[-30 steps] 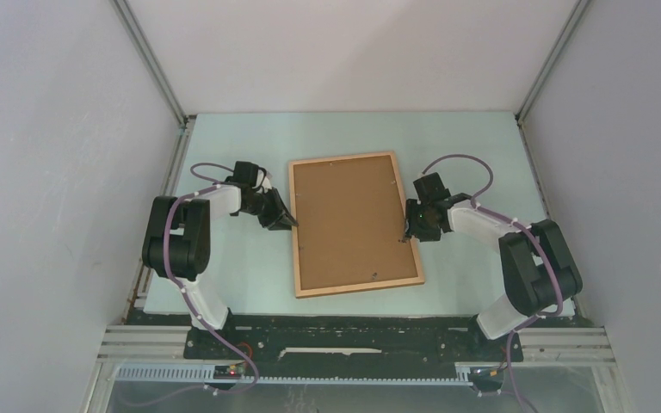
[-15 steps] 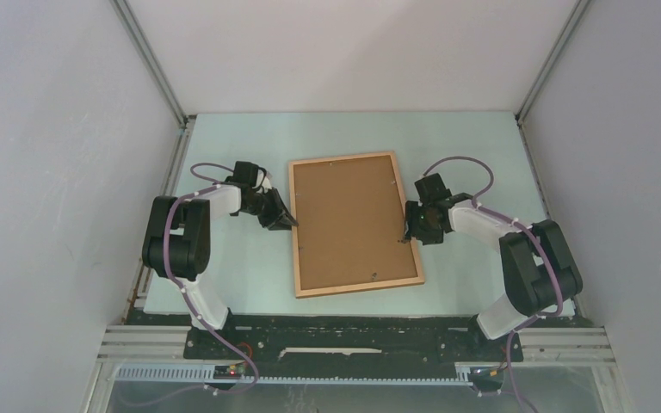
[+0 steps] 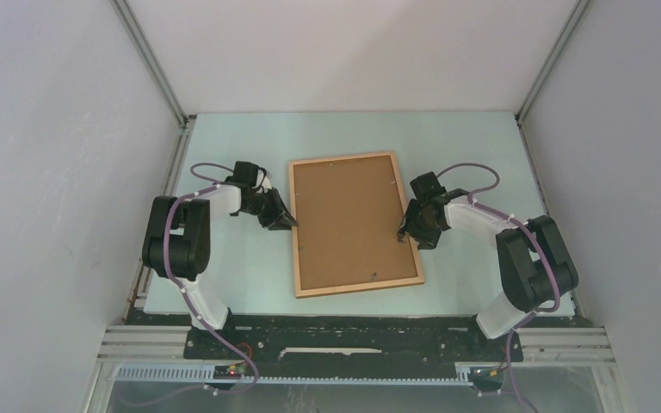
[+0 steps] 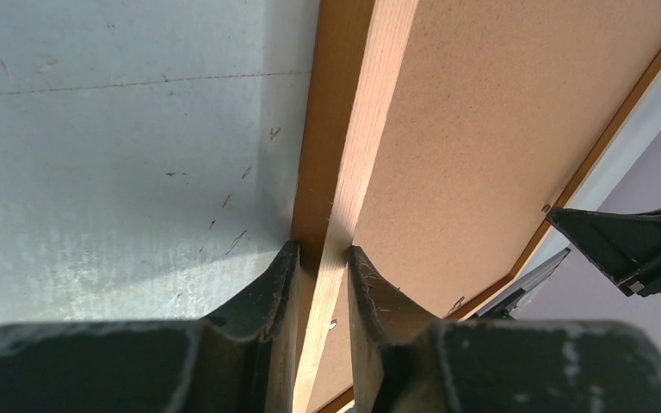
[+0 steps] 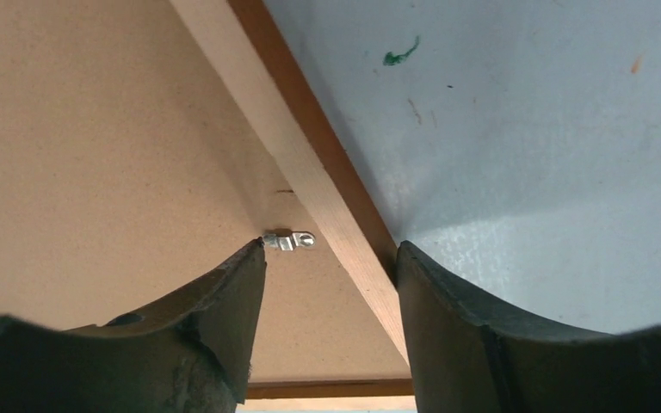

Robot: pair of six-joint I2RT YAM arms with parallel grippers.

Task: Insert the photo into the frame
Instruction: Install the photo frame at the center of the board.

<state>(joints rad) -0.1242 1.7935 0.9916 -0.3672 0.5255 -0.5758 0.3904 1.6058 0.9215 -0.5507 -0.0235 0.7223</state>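
Observation:
The frame (image 3: 353,222) lies face down on the table with its brown fibreboard back up. My left gripper (image 3: 290,223) is shut on the frame's left rail; in the left wrist view (image 4: 322,258) the light wood rail (image 4: 357,163) runs between the two fingers. My right gripper (image 3: 404,234) is open at the frame's right rail. In the right wrist view (image 5: 331,258) its fingers straddle the rail (image 5: 305,172), and the left fingertip touches a small metal clip (image 5: 290,240) on the back panel. The photo is not in view.
Pale green table (image 3: 465,155) enclosed by grey walls on the left, back and right. Small metal clips sit along the frame's inner edges, one near the bottom rail (image 3: 373,275). The right gripper shows at the far side in the left wrist view (image 4: 637,245).
My right gripper has turned and shifted slightly toward me along the frame's right rail. The left arm and the frame have not moved.

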